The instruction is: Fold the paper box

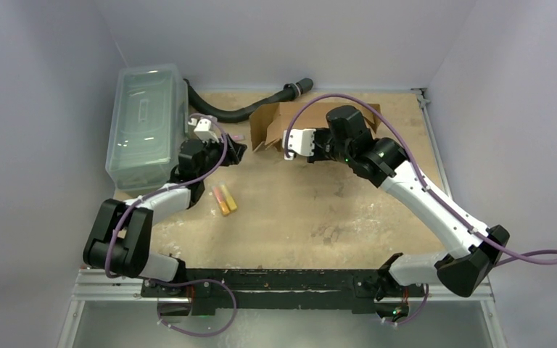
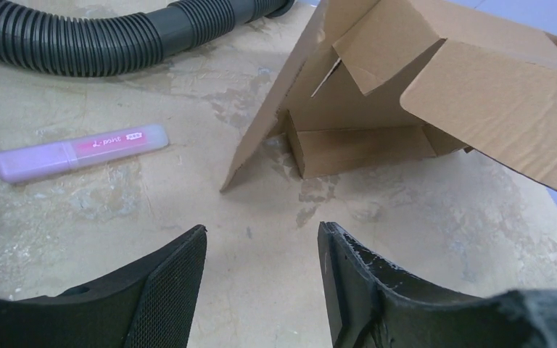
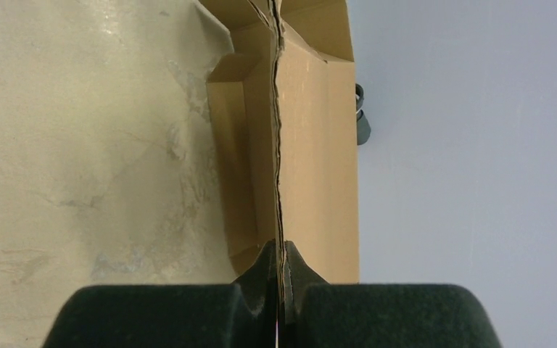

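on the table (image 1: 319, 210), right pincer (image 3: 281, 252) pinches one paper box (image 2: 479, 94); left pincer (image 2: 261, 233) parted.

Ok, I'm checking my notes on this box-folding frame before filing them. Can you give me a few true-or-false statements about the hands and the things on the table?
1. The right hand is shut on a panel of the box. True.
2. The left hand holds the pink pen. False: it is open and empty, and the pen lies on the table, apart from it.
3. The hose lies inside the box. False: it lies on the table, outside the box.
4. In the top view, the bin stands left of the box. True.
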Controlling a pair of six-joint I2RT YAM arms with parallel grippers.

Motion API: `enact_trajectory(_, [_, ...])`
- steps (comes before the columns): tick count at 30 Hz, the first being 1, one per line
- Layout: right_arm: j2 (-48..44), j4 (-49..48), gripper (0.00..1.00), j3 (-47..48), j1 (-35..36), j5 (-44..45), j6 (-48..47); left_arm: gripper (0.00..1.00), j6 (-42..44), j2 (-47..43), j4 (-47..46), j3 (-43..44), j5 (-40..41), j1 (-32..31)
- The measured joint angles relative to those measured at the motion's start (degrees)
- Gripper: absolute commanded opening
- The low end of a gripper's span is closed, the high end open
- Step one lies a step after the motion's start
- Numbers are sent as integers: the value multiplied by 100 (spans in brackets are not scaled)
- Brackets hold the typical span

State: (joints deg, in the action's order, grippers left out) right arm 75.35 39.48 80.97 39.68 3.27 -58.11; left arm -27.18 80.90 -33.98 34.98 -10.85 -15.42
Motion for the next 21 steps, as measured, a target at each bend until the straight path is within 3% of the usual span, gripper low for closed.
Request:
enact_trajectory(11, [-39, -9, 0, 57, -2, -26, 74, 56, 848, 522, -761, 304, 136, -42])
enact_trajectory(21, [-37, 42, 0, 269, -42, -136, 168, 54, 1244, 1694, -1458, 990, 282, -48])
